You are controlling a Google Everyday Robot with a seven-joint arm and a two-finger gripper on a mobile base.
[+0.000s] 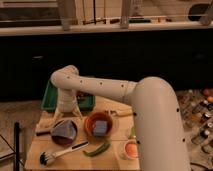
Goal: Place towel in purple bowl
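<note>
Dim, warm light falls over my gripper [65, 114]; behind it everything goes dark, and the whole view is soft.

My gripper [66, 116] hangs over the table [35, 150], just above the bowl [64, 132] with the towel [63, 129] in it. At three o'clock of that, a second bowl [99, 125] holds a sponge [100, 127]. A brush [57, 154] lies at six, a green pepper [97, 148] beside it. A tray [50, 97] sits at twelve, a cup [130, 148] far right.
</note>
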